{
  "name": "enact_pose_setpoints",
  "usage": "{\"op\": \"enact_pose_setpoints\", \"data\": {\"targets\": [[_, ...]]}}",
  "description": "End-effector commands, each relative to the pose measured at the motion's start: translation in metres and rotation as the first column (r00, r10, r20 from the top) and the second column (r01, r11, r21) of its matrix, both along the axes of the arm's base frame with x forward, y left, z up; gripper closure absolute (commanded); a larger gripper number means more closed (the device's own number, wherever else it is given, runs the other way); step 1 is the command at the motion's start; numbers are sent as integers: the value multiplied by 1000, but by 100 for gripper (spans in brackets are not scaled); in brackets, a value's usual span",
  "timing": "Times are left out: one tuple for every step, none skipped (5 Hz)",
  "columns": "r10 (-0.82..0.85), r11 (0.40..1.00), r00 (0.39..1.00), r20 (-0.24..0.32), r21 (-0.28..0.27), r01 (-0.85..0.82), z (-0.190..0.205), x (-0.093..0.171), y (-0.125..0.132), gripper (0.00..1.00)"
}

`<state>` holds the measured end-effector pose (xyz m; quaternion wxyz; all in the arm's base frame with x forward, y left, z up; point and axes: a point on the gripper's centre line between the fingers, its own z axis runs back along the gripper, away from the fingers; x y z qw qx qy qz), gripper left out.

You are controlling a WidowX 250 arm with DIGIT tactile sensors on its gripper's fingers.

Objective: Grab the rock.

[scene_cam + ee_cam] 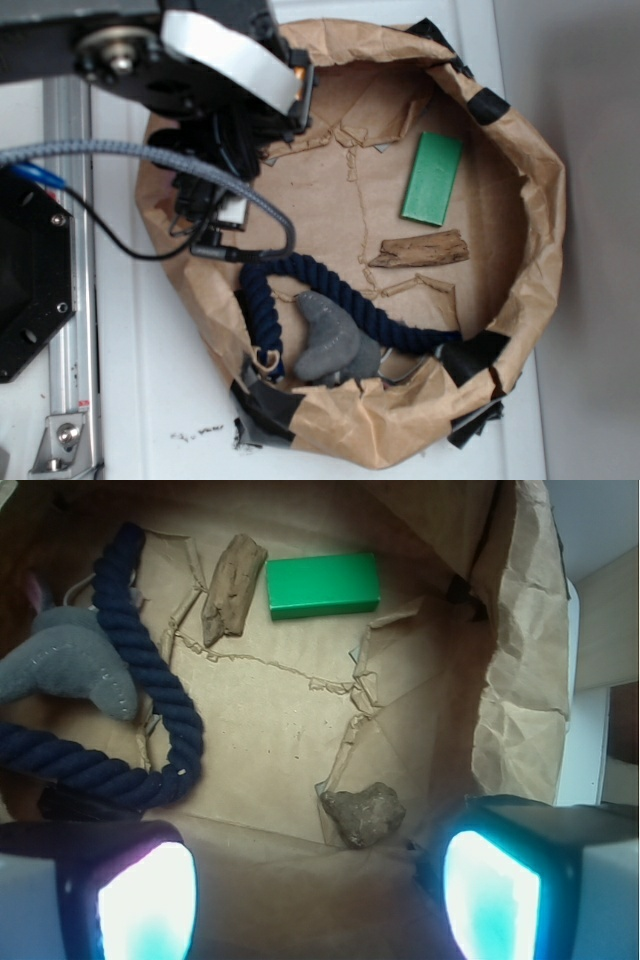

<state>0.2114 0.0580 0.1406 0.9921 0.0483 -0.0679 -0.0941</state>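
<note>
Hovering with jaws spread and empty, the gripper (318,900) could be snagged on the paper bag's wall (520,680), since the rock (364,814) is tucked close against its near fold.

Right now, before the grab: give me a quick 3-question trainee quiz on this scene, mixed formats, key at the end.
1. True or false: in the wrist view, the pincer is shut on the rock.
2. Multiple choice: in the wrist view, what lies right beside the green block? A) wood piece B) grey soft lump C) navy rope
3. Fill in: everything sits inside a brown ___ bag.

Key: 1 false, the fingers are spread and the rock lies loose on the bag floor between and beyond them; 2 A; 3 paper.
</note>
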Motion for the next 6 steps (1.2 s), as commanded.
{"op": "enact_pose_setpoints", "data": {"targets": [[1,998,1000,-23,58,0,-27,13,5,0],[-54,997,996,-75,42,58,-49,11,-7,0],[-67,997,993,-99,36,71,-64,7,-7,0],[-47,998,992,-121,25,51,-77,-1,18,0],[-23,1000,993,-113,-9,22,-74,-3,39,0],[-14,1000,992,-126,-16,12,-78,-7,48,0]]}}
